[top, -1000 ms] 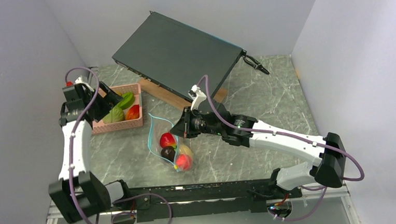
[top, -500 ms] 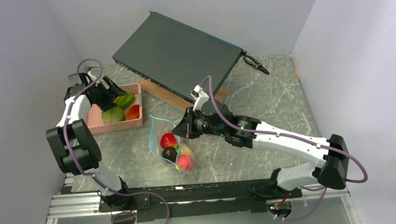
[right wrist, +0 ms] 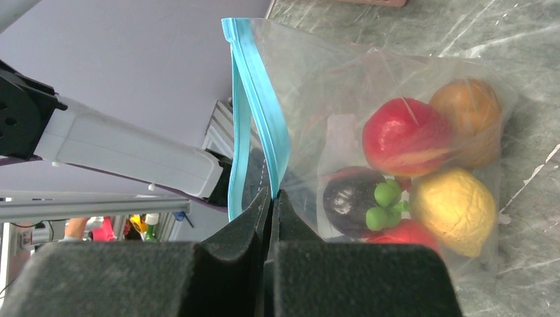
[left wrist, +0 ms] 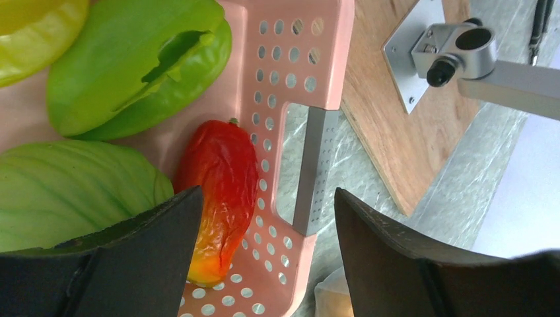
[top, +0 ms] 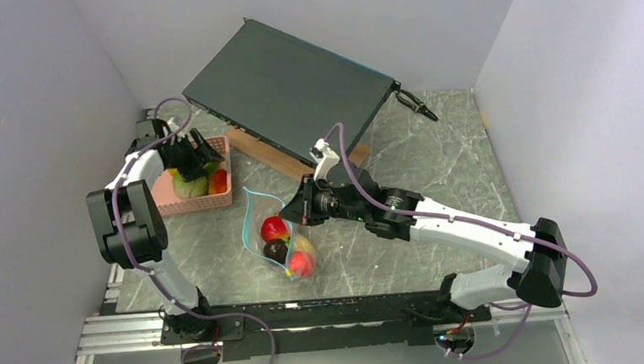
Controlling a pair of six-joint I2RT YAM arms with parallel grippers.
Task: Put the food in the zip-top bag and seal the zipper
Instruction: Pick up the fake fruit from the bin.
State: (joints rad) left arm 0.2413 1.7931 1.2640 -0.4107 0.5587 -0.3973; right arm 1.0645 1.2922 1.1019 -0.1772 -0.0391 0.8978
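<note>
Food [right wrist: 409,139] is split two ways: several pieces lie inside the bag [right wrist: 317,79] on the table [top: 434,141], and more sit in the basket [left wrist: 297,59] at far left. Right claw [right wrist: 272,205] is pressed together on the bag's edge just beside the zipper [right wrist: 254,86], and the mouth gapes on the basket side. Left claw [left wrist: 264,218] hangs spread over the basket's corner, gripping nothing.

Now the key bit: the red piece [left wrist: 221,185] lies under that gap but off to one side, right by one finger, while the basket's wall sits under the middle. Its long axis runs across the closing line, so I reckon the fingers would meet its narrow width once the claw shifts toward it. Left arm is the nearer one; the right is busy with the bag.

Only the left wrist view shows that offset. The top view is too small for it, yet it also shows the bag lying near the basket, apart from it.
</note>
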